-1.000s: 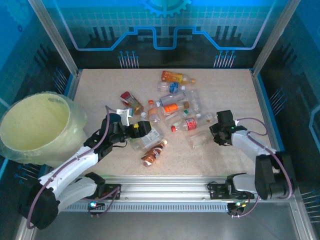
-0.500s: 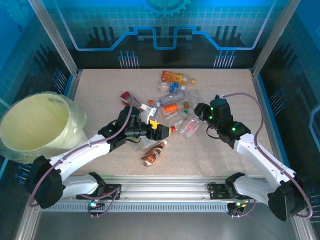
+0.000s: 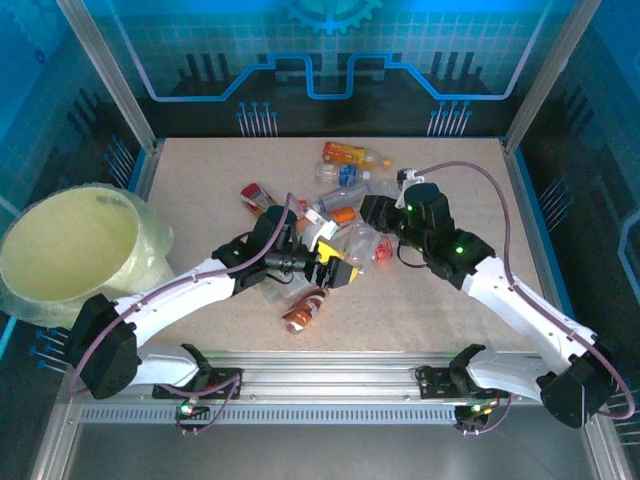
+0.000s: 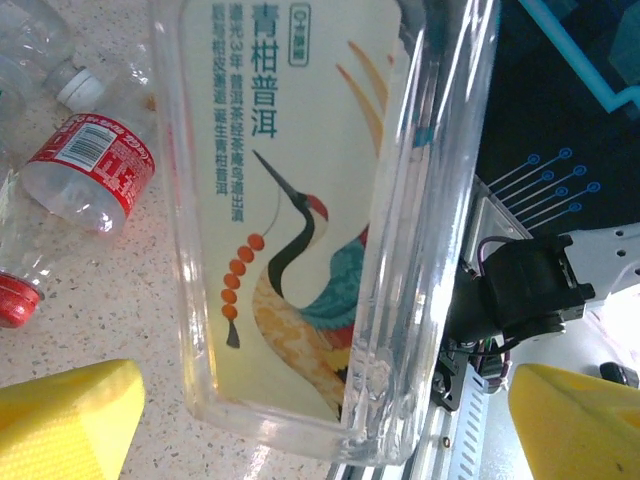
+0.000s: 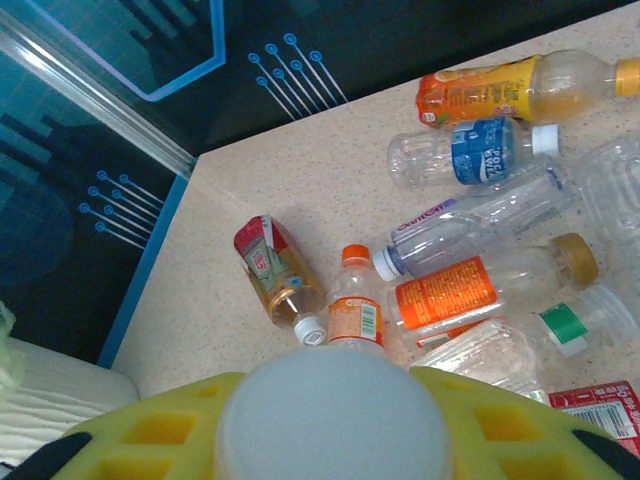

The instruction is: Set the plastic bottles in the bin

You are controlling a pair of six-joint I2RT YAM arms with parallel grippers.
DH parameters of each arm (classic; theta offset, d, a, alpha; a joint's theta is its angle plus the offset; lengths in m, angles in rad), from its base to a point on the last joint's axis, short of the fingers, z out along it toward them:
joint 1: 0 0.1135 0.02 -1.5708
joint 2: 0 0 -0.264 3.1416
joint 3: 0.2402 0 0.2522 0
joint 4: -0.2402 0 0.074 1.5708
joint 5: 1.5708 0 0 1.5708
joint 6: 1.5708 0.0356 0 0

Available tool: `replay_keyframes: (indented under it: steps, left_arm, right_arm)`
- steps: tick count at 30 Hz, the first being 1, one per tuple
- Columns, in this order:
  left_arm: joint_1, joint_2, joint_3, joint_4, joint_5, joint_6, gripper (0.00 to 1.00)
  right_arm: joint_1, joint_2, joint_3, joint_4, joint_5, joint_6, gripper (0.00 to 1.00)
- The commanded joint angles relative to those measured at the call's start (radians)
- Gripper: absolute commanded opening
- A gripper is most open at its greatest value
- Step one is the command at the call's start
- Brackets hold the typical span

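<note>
Plastic bottles lie in a pile at mid-table. Among them are an orange juice bottle (image 3: pixel 345 153) (image 5: pixel 500 90), a blue-labelled one (image 5: pixel 485 152), a red-labelled one (image 3: pixel 258 197) (image 5: pixel 270 265) and a crushed brown one (image 3: pixel 305 308). My left gripper (image 3: pixel 335 270) (image 4: pixel 325 420) is open. A clear square bottle with a crane label (image 4: pixel 310 200) stands between its wide-apart yellow fingers (image 4: pixel 60 420). My right gripper (image 3: pixel 378 215) (image 5: pixel 335 420) hangs over the pile, shut on a white-capped bottle (image 5: pixel 335 410). The cream bin (image 3: pixel 150 240) stands at the far left.
A red-labelled cola bottle (image 4: pixel 85 170) lies right of the crane bottle. An orange-capped small bottle (image 5: pixel 355 310) and an orange-labelled one (image 5: pixel 470 292) lie under the right gripper. Metal frame posts and the front rail (image 3: pixel 330 370) border the table.
The left arm has reached further rightward over the pile. The right arm has swung from the right front up to the pile's middle, a clear bottle moving with it.
</note>
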Motion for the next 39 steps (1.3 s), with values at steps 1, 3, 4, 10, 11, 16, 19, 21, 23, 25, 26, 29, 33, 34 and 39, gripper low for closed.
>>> replay_keyframes:
  steps: [1,3,4,10,11,16,19,21,23,25,26,29,33,34,39]
  left_arm:
    - [-0.010,0.004,0.017,0.028,0.006,0.016,0.94]
    - [-0.009,-0.005,0.002,0.075,-0.021,-0.006,0.93]
    - [-0.009,-0.007,-0.006,0.102,-0.040,-0.014,0.92]
    - [-0.009,0.005,0.003,0.170,-0.030,-0.024,0.74]
    - [-0.009,0.008,0.006,0.170,-0.023,-0.022,0.70]
    - [-0.009,-0.014,-0.016,0.178,-0.036,-0.026,0.48]
    - [-0.008,-0.042,-0.035,0.166,-0.098,-0.026,0.45]
    - [-0.009,-0.061,-0.039,0.131,-0.178,-0.029,0.44]
    - [-0.010,-0.081,-0.035,0.067,-0.296,-0.029,0.45]
    - [-0.008,-0.103,-0.024,-0.018,-0.447,-0.026,0.45]
    - [-0.007,-0.117,-0.016,-0.060,-0.512,-0.024,0.45]
    - [-0.004,-0.172,0.022,-0.213,-0.749,-0.013,0.44]
    - [0.013,-0.272,0.089,-0.403,-1.020,0.011,0.44]
    - [0.023,-0.299,0.107,-0.442,-1.066,0.020,0.43]
    - [0.098,-0.414,0.221,-0.595,-1.207,0.071,0.44]
  right_arm:
    - [0.019,0.002,0.033,0.057,-0.071,-0.037,0.24]
    - [0.027,0.006,0.039,0.064,-0.103,-0.048,0.24]
    - [0.031,0.010,0.043,0.064,-0.119,-0.052,0.24]
    - [0.049,0.040,0.056,0.061,-0.163,-0.034,0.26]
    - [0.051,0.045,0.056,0.062,-0.164,-0.026,0.26]
    - [0.053,0.058,0.058,0.074,-0.178,-0.013,0.30]
    - [0.053,0.049,0.061,0.065,-0.174,-0.020,0.49]
    - [0.052,0.044,0.074,0.049,-0.183,-0.034,0.64]
    - [0.053,0.042,0.097,0.019,-0.195,-0.066,0.76]
    - [0.052,0.042,0.125,-0.026,-0.184,-0.100,0.91]
    - [0.053,0.040,0.135,-0.044,-0.170,-0.113,1.00]
    - [0.051,0.034,0.153,-0.096,-0.081,-0.144,1.00]
    - [0.051,0.033,0.171,-0.155,-0.004,-0.200,1.00]
    - [0.051,0.032,0.170,-0.160,0.011,-0.201,1.00]
    - [0.052,0.025,0.154,-0.157,0.047,-0.198,1.00]
